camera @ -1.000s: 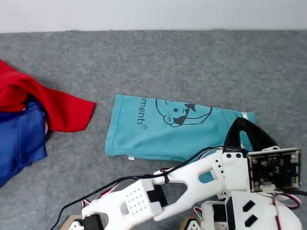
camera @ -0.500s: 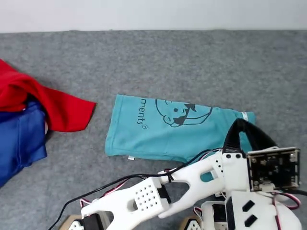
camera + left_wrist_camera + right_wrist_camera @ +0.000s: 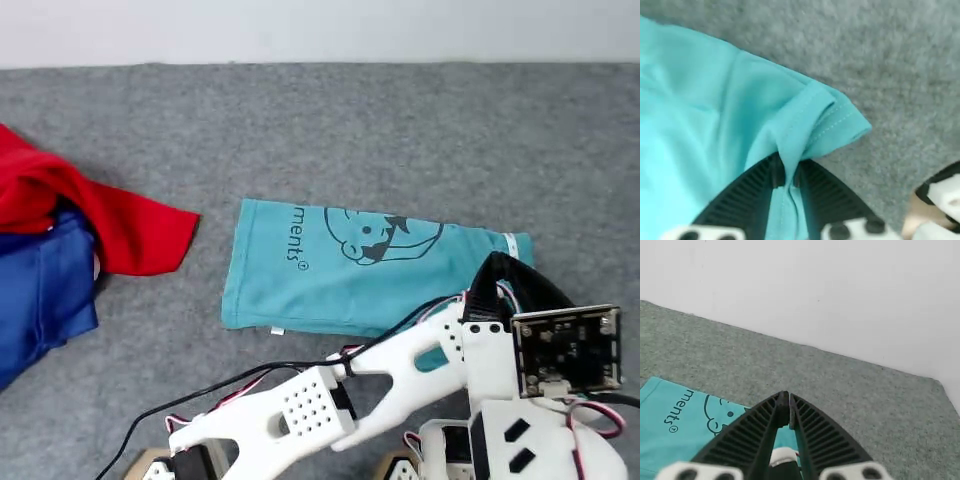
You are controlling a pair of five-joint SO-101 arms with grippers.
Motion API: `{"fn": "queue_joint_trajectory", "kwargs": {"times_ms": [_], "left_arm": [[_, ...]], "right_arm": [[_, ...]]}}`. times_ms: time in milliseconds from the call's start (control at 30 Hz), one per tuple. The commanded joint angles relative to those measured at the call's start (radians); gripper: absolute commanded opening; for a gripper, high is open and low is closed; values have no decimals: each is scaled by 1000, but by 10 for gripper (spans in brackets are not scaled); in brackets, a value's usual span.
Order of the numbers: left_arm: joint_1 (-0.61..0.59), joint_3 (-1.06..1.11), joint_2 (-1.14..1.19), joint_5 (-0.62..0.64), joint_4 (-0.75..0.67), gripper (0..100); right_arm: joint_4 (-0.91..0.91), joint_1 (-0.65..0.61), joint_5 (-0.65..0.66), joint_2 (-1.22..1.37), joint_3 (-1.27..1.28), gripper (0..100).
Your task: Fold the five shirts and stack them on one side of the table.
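Mid-frame: teal cotton shirt [image 3: 330, 270] with a dark line-drawn print, folded to a long strip, flat on the grey felt-covered bench [image 3: 400, 130]. Near one corner, lower right of the high view, the left claw [image 3: 786, 167] is clenched on a thin pleat of the hemmed edge. Over the strip's right end the right claw [image 3: 786, 399] is clenched on nothing, raised, pointing at the wall. Far left: crumpled red shirt [image 3: 120, 230] and blue shirt [image 3: 40, 290], heaped and unfolded.

Risk: the bite looks shallow and close to the hem, so a quick pull would likely slip the cloth out. Nothing pins the far end, so a drag may slide the whole strip askew instead of folding it.

Against a second ago: left arm's white link sits further right in frame; strip's lower left corner has crept slightly right; right claw a touch lower
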Motion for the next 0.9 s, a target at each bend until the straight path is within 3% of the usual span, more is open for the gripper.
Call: {"fn": "queue_joint_trajectory", "kwargs": {"times_ms": [0,500,867], "left_arm": [[-38,-96,-8,-37,15,14],[-203,-120,35,-104,-101,14],[-210,-124,91,-215,-150,15]], "right_arm": [[4,-4,-5,-5,-34,15],[4,-8,-5,-5,-28,15],[4,-8,-5,-5,-26,15]]}}
